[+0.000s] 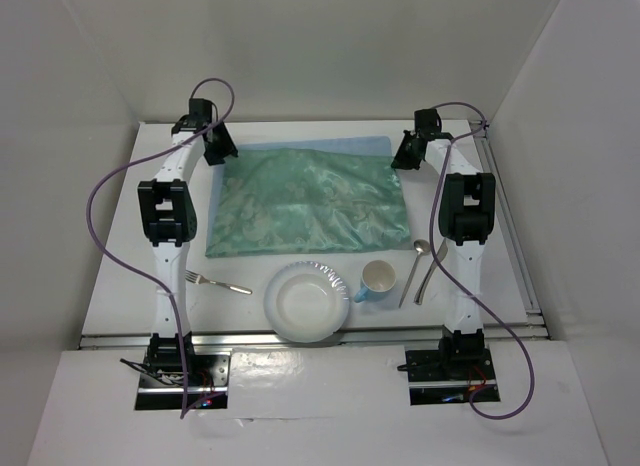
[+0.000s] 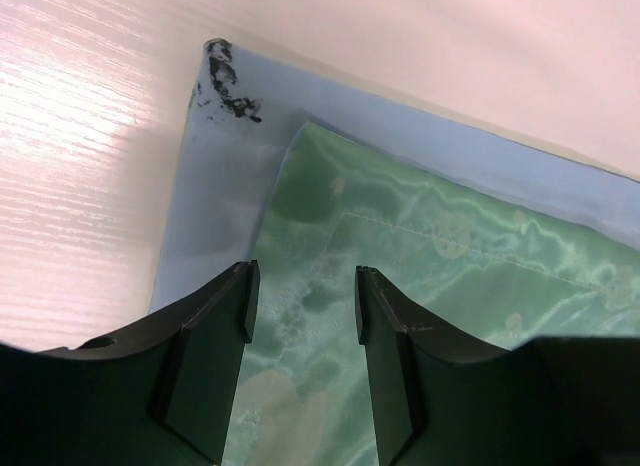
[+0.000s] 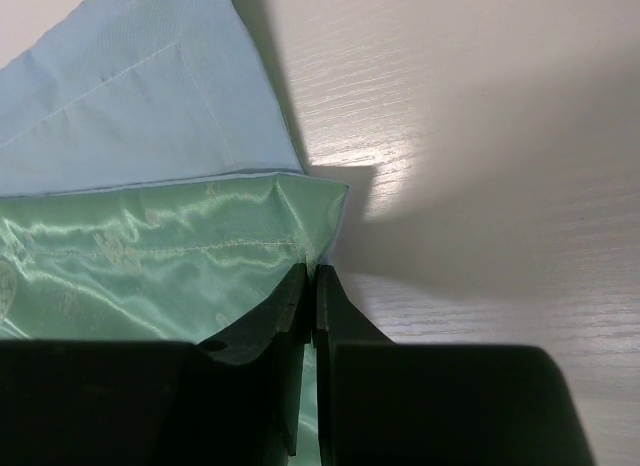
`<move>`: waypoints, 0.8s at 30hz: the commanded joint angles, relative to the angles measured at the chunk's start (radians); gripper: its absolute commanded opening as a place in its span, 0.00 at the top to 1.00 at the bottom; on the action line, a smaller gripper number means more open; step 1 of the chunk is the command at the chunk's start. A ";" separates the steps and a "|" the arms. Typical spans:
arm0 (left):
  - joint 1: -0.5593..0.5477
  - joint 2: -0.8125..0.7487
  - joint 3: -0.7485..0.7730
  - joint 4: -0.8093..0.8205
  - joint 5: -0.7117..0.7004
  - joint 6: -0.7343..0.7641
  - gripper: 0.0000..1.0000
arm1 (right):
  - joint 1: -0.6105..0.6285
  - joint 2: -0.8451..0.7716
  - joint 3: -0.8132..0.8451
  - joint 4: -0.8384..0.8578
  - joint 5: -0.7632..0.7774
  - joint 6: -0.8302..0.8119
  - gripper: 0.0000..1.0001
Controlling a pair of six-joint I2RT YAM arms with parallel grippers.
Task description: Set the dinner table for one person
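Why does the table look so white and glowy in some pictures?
Left wrist view: glare washes the table pale pink-white on the left, while the close fingers look dark. Right wrist view: a bright spot glints on the table beside a dark shadow. Top view: even light, only the green cloth shines.

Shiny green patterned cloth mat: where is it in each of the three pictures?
Top external: the shiny green patterned cloth mat lies at the middle.
Left wrist: it fills the lower right.
Right wrist: it covers the lower left.
Shared landmark: the pale blue cloth under it, showing past its edge in all three.
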 commanded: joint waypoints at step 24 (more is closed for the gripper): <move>0.003 -0.051 -0.010 0.036 -0.020 0.034 1.00 | -0.005 -0.066 0.022 -0.010 0.014 -0.028 0.96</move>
